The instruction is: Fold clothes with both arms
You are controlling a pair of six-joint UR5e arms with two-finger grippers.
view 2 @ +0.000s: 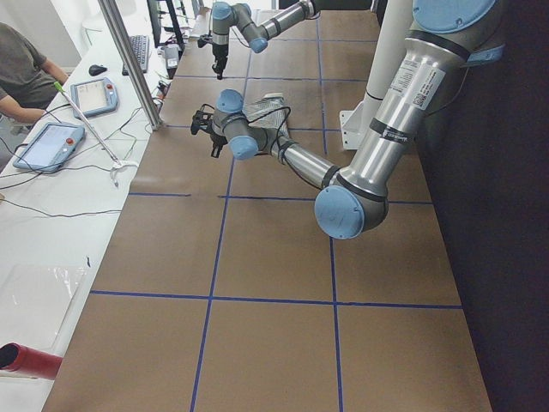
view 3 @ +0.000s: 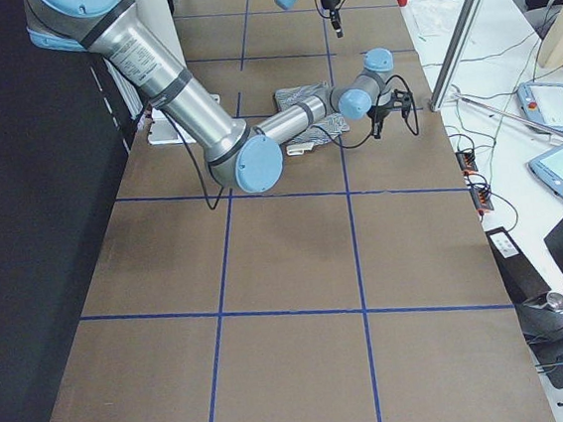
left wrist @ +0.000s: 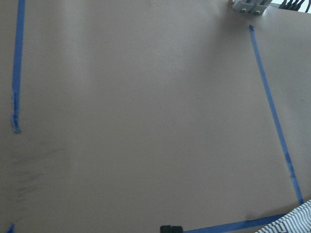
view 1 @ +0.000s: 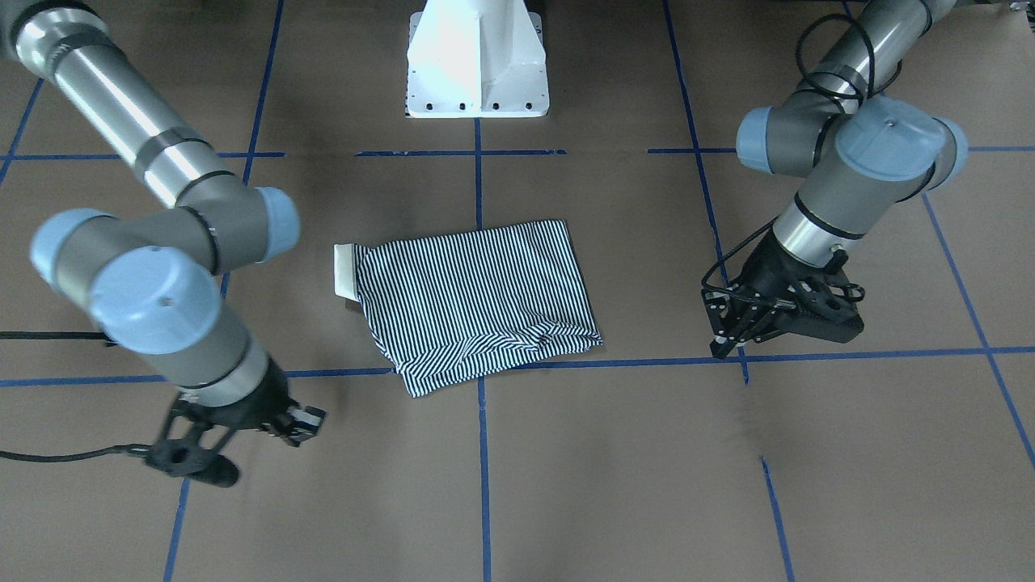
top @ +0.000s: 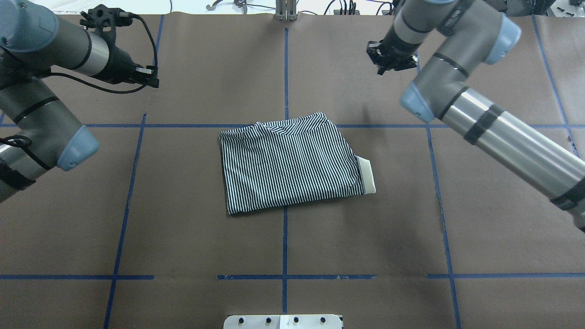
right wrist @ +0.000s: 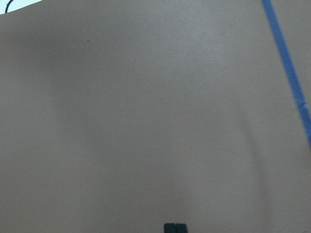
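**Table, brown paper cover**

Table (top: 183, 214): surface papered brown, marked with a grid of blue tape (top: 284, 237).

1. Shirt (top: 288, 169): striped, folded to a rough rectangle, flat on the paper over a tape crossing. Cream collar (top: 367, 176) sticks out at its robot's-right end.
2. Base (view 1: 477, 61): white, on the robot's side of the shirt, well apart from it.

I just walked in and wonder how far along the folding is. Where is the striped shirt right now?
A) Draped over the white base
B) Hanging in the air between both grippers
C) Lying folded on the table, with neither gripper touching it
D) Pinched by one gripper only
C: the striped shirt lies folded flat on the table, while the left gripper and the right gripper are both well apart from it, holding nothing.
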